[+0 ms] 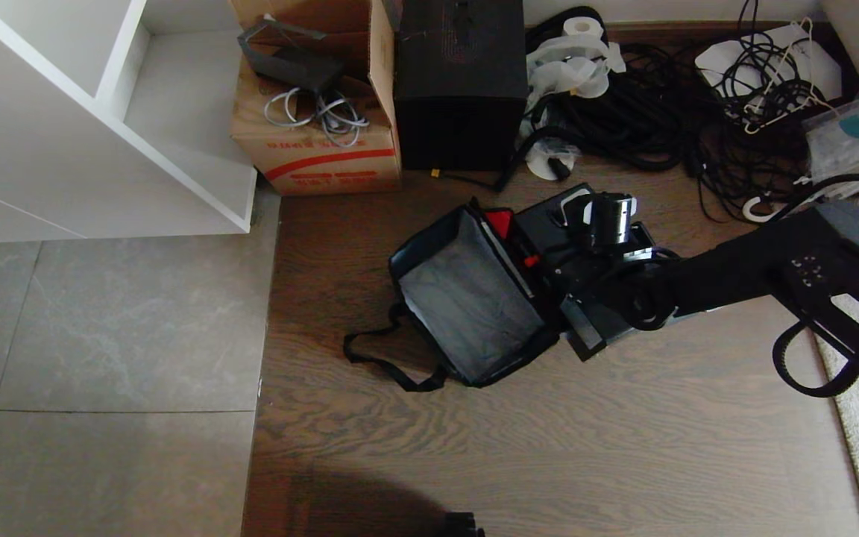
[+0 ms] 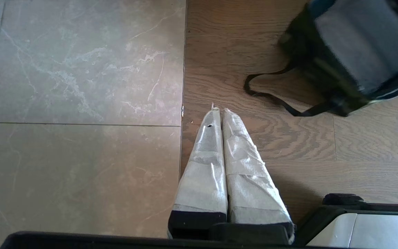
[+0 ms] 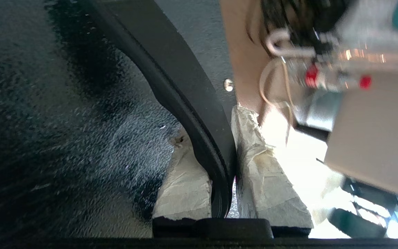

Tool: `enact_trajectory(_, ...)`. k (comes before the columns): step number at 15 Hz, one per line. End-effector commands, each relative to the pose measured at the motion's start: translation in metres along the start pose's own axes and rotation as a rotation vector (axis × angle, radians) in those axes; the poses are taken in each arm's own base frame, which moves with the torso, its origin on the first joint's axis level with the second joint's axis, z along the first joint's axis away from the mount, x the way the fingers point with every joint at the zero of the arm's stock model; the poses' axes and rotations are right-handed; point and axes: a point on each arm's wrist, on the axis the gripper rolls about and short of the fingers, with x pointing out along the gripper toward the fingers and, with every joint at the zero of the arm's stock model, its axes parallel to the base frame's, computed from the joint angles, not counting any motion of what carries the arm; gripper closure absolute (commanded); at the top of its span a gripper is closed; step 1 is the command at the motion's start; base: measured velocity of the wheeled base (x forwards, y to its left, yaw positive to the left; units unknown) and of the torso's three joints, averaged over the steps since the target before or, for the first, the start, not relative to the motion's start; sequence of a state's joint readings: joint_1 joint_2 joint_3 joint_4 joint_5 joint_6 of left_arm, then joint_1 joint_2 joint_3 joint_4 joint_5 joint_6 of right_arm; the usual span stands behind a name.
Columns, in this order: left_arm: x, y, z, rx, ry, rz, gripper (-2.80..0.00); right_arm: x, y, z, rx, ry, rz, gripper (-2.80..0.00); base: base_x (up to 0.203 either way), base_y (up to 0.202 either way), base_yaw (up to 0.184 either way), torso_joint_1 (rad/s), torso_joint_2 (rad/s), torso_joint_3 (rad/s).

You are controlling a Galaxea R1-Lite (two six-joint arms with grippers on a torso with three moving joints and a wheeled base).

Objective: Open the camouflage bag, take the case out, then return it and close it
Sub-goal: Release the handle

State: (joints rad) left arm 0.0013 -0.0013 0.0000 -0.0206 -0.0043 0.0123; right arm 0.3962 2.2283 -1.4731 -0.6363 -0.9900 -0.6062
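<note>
- You are looking down at a wood-grain floor [image 1: 549,447] that meets grey tiles [image 1: 101,335] on the robot's left, with a white shelf unit [image 1: 101,112] beyond the tiles.
- Nearest you, the left tool [image 2: 218,110] hangs over the seam between wood and tile, its taped fingers [image 2: 206,162] pressed together and holding nothing.
- Further out, the camouflage bag [image 1: 470,298] lies open on the wood, grey lining up, a black strap [image 1: 385,358] looped on the floor beside it.
- Just right of it, the right tool [image 3: 225,166] is clamped narrowly on the black handle [image 3: 185,103] of the case [image 1: 593,328].
- At the wall stand a red-striped cardboard box [image 1: 318,142], a black upright box [image 1: 459,82] and tangled cables [image 1: 661,104].
</note>
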Motion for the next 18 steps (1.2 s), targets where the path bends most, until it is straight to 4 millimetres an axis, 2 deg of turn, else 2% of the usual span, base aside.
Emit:
enact_trajectory(1,0.001,0.0,-0.002,0.0,0.008,0.0,0.0,-0.016,0.006,0.008,0.0,-0.029,0.026,0.0,0.0,0.0,0.0,0.0,0.0,0.0)
enact_trajectory(3,0.001,0.0,-0.002,0.0,0.008,0.0,0.0,-0.013,0.009,0.004,-0.014,-0.021,0.031,0.0,0.0,0.0,0.0,0.0,0.0,0.0)
enact_trajectory(8,0.001,0.0,-0.002,0.0,0.008,0.0,0.0,0.009,0.024,-0.01,-0.03,-0.024,0.092,0.0,0.0,0.0,0.0,0.0,0.0,0.0)
enact_trajectory(12,0.001,0.0,-0.003,0.0,0.009,0.0,0.0,0.036,0.015,-0.015,-0.007,0.005,0.043,0.0,0.0,0.0,0.0,0.0,0.0,0.0)
enact_trajectory(15,0.001,0.0,-0.003,0.0,0.009,0.0,0.0,0.061,-0.001,-0.016,0.012,0.03,-0.011,0.0,0.0,0.0,0.0,0.0,0.0,0.0)
enact_trajectory(18,0.001,0.0,-0.003,0.0,0.009,0.0,0.0,0.076,-0.001,-0.026,0.005,0.059,-0.028,0.0,0.0,0.0,0.0,0.0,0.0,0.0)
